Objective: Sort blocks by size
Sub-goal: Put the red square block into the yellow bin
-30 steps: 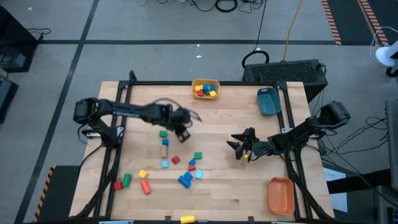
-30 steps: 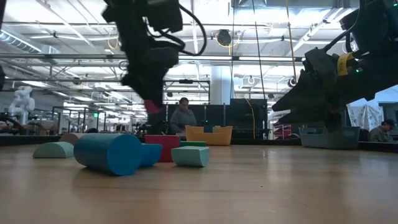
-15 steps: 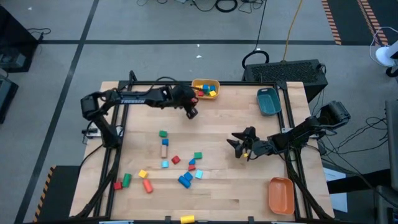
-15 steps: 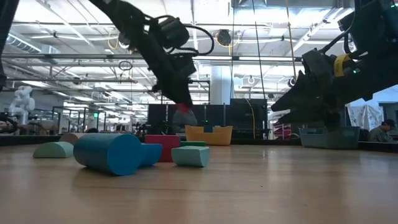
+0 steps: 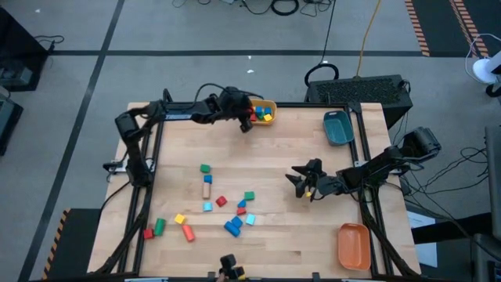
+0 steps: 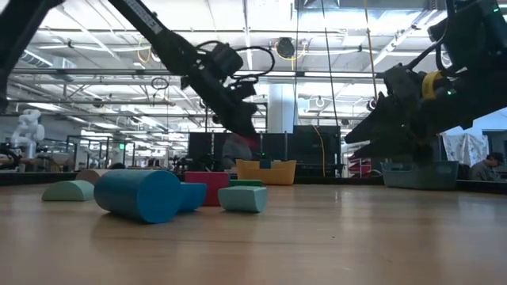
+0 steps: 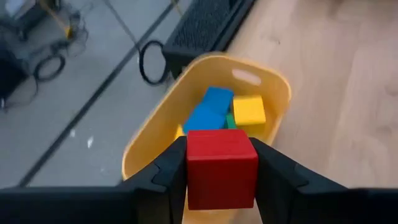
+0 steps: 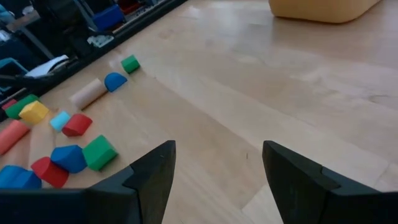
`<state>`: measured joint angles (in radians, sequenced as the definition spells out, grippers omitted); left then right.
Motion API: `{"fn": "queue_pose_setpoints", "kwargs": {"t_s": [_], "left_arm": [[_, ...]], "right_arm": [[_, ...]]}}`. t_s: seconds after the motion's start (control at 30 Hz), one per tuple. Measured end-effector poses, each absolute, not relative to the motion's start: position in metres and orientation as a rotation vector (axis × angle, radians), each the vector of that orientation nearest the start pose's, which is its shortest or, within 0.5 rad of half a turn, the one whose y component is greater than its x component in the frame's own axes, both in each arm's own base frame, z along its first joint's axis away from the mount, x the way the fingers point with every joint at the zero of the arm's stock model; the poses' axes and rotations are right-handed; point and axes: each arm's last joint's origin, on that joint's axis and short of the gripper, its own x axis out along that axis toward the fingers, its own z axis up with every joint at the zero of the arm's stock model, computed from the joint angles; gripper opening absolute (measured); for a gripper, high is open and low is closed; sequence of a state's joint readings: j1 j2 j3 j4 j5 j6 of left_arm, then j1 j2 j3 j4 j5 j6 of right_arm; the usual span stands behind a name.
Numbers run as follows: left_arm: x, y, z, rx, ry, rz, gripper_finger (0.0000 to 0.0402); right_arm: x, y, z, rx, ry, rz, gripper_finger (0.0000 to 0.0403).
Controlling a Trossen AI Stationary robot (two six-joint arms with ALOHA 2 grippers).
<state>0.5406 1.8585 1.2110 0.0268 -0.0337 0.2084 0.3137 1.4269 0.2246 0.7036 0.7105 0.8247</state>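
My left gripper (image 5: 245,124) is at the table's far edge, shut on a red cube (image 7: 222,167) just before the yellow bin (image 5: 270,103). The bin (image 7: 155,137) holds blue, yellow, green and red blocks. Several more blocks (image 5: 221,202) lie flat and scattered on the table's left middle; some show in the right wrist view (image 8: 68,155). My right gripper (image 5: 301,185) hangs open right of the middle, above the wood, with nothing between its fingers (image 8: 155,174). My left gripper pinches the red cube's two opposite side faces (image 7: 190,169) between its two fingers (image 7: 166,171). The fingers slant down toward the table's far edge. The cube sits level in the hold, lifted clear of the table, above the bin's near rim (image 7: 205,214).
A teal bin (image 5: 337,127) stands at the far right and an orange bin (image 5: 353,244) at the near right. A black frame rail (image 5: 203,105) runs along the far edge. Bare wood lies between the blocks and my right gripper.
My left gripper has carried the red cube from above the scattered blocks toward the table's far edge, up to the yellow bin, turning as it went. It has stayed shut on the cube. The cube has stayed clear of the table.
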Motion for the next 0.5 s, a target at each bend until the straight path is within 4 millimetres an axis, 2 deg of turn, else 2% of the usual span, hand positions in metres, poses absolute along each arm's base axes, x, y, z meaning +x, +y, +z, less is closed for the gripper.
{"fn": "queue_pose_setpoints", "kwargs": {"t_s": [0.27,0.5], "left_arm": [[0.346,0.230,0.171,0.055,0.697,0.450,0.0139],[0.343,0.239,0.166,0.053,0.684,0.474,0.0147]], "right_arm": [[0.201,0.041,0.114,0.543,0.255,-0.557,0.0228],[0.203,0.033,0.114,0.532,0.255,-0.593,0.0228]]}}
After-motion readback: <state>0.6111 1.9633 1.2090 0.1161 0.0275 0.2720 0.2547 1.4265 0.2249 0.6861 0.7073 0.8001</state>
